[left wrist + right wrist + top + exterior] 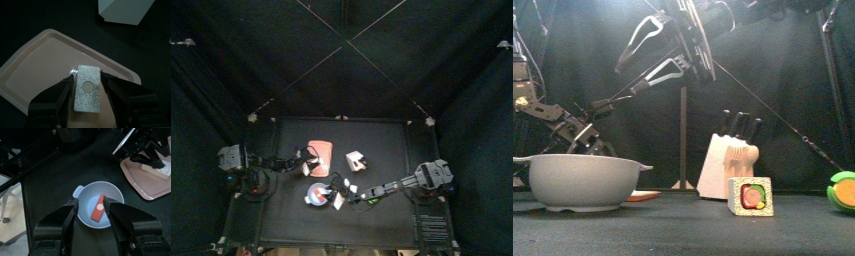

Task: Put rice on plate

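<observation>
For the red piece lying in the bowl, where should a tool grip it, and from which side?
The red piece lies flat and slanted inside the bowl, walls all round. Come from above, jaws across its narrow width at the middle, probably; the right tool hangs over it, open.

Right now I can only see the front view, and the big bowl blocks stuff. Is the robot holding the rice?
Observer: No. In the left wrist view the left gripper is open around the rice block.
Operator: Is it over the plate?
Observer: Yes, the pink plate lies right under it. I cannot tell if they touch.
Operator: Is anything in the bowl?
Observer: A red piece lies inside the bowl, and the open right gripper hangs over it.
</observation>
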Available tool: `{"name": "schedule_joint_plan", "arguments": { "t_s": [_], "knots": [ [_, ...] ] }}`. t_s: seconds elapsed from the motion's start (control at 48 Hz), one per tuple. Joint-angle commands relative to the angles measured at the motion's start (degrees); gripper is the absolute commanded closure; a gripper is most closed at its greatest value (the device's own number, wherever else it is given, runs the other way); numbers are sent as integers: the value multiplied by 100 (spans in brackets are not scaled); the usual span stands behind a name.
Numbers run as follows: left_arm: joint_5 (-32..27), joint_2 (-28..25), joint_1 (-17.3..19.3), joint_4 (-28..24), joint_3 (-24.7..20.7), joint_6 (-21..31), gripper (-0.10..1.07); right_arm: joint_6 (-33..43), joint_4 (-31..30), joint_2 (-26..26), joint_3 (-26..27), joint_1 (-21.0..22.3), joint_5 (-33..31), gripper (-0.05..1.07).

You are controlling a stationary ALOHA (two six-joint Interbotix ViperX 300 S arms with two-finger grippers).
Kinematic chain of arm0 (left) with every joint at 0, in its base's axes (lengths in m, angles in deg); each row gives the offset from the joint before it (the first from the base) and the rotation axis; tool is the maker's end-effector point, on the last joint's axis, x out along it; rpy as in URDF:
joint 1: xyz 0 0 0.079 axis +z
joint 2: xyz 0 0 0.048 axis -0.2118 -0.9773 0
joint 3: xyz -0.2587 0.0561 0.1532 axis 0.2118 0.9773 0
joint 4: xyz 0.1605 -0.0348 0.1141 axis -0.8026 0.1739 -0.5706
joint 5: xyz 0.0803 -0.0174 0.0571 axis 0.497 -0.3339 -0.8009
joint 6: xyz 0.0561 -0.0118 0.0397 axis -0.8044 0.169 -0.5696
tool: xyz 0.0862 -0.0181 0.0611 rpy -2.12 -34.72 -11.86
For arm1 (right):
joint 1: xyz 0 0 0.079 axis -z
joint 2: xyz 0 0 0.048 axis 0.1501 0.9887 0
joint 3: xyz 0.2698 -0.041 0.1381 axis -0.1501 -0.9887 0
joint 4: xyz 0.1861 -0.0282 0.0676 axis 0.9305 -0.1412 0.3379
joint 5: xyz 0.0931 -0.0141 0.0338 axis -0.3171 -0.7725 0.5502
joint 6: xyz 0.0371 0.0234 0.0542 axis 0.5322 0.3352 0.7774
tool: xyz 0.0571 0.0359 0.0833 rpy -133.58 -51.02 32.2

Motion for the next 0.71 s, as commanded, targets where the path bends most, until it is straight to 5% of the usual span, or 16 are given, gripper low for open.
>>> {"name": "schedule_joint_plan", "arguments": {
  "t_s": [0.0,0.688],
  "knots": [
    [18,114,0,-9,-62,-9,15,9,-9,-255,62,-9,-9,22],
    [18,255,0,-35,-18,-9,15,9,70,-229,62,0,-9,22]
  ]
}}
